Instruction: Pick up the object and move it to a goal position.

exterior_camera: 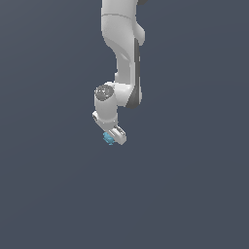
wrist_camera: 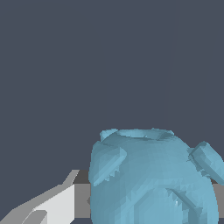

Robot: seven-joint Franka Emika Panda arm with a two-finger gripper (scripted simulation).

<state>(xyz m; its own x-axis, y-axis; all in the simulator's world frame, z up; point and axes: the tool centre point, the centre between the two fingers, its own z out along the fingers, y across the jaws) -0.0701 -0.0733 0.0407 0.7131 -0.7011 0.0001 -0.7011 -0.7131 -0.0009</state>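
The object (exterior_camera: 108,139) is a tiny light-blue lumpy blob at the tip of the white arm in the exterior view. My gripper (exterior_camera: 113,137) is shut on it, with the blob showing at the side of the fingers nearest the exterior view's left. In the wrist view the object (wrist_camera: 153,179) looms large, bumps sticking out around it, and fills the gap between the two fingers. One white finger (wrist_camera: 57,205) with a grey pad presses against its side. The other finger is mostly hidden behind the blob at the picture's edge.
The white arm (exterior_camera: 124,53) reaches down from the top of the exterior view. Around it lies only a plain dark grey-blue surface.
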